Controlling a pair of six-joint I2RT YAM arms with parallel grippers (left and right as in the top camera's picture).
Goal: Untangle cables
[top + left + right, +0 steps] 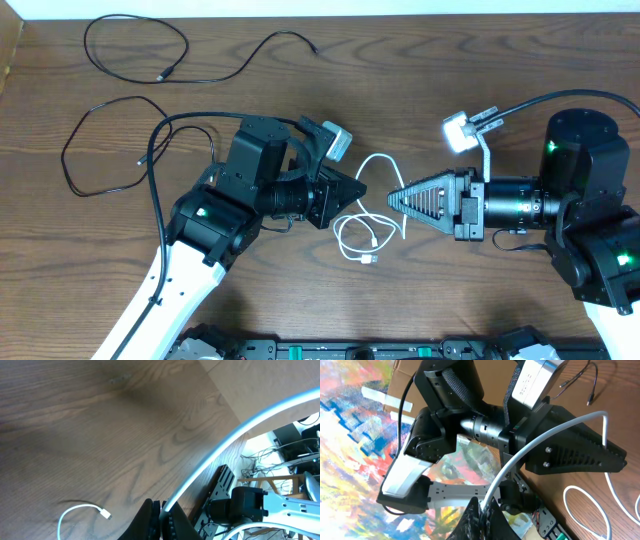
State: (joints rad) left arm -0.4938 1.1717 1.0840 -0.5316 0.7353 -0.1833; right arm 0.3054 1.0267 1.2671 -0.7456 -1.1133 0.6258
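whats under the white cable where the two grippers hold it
Only bare wooden table shows there; the white cable's slack loops and plug lie nearby. The left gripper and right gripper are both shut on it, hiding the pinched stretches.

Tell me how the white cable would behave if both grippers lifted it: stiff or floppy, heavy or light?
Probably floppy: the white cable arches between the left gripper and right gripper, and its rest lies in loose loops. Likely light, being thin. Its free plug may drag or swing.
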